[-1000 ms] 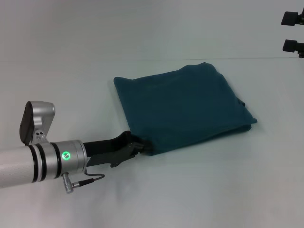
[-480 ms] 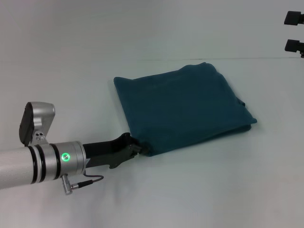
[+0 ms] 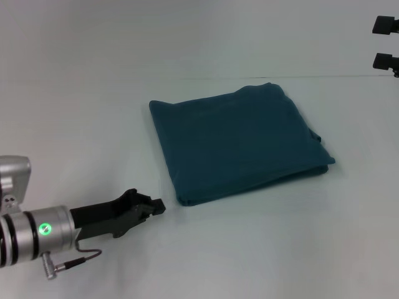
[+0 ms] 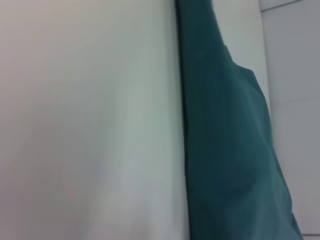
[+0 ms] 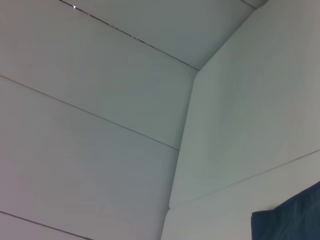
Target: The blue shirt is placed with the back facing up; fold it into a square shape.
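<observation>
The blue shirt (image 3: 240, 143) lies folded into a rough square on the white table (image 3: 93, 112), plain side up. It also shows in the left wrist view (image 4: 225, 150), and one corner of it shows in the right wrist view (image 5: 295, 215). My left gripper (image 3: 153, 205) is low over the table, just off the shirt's near left corner. It is apart from the cloth, nearly closed and empty. My right gripper (image 3: 386, 42) is at the far right edge of the head view, raised, open and empty.
The table's far edge (image 3: 187, 78) runs behind the shirt. Bare table surface lies to the left of the shirt and in front of it. A white wall with seams (image 5: 100, 115) shows in the right wrist view.
My left gripper has let go of the shirt's near left corner and pulled back down and to the left. The corner now lies flat. The right gripper has barely moved.
</observation>
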Controlling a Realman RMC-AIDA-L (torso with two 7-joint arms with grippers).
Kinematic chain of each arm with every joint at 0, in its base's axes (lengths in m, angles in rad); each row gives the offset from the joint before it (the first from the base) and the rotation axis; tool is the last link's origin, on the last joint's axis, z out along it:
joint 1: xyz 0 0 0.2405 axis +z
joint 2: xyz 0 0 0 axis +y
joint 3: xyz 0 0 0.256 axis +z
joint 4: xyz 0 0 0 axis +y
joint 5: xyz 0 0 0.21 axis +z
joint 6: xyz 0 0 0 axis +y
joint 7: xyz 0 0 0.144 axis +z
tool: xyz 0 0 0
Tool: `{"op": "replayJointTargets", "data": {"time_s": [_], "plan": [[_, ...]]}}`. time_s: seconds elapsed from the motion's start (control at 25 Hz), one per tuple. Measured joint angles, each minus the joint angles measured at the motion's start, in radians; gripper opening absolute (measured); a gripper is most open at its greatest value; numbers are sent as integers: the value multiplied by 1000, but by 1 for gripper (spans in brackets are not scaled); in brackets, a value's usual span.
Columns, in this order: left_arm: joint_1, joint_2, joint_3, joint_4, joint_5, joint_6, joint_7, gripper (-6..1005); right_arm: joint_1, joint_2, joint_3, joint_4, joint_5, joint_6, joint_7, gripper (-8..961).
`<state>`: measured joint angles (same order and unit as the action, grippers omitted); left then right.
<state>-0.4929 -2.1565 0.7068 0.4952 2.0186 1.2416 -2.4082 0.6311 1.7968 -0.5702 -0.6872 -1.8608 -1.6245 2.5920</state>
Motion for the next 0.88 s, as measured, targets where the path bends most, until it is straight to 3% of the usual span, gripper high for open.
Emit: {"op": "replayJointTargets", "data": {"time_s": [0.28,0.56,0.88], "plan": [[7,5,-13,13,1,26,18,91,3,1,0,0,0,-2,3,924],[-13,2,-3,5,2,-28,15,129,1,3,1,0,0,-4,3,924],[-56,-5,-3,-39,-4,-69,17,380,4,3,3,0,2,-3,4,924]]}}
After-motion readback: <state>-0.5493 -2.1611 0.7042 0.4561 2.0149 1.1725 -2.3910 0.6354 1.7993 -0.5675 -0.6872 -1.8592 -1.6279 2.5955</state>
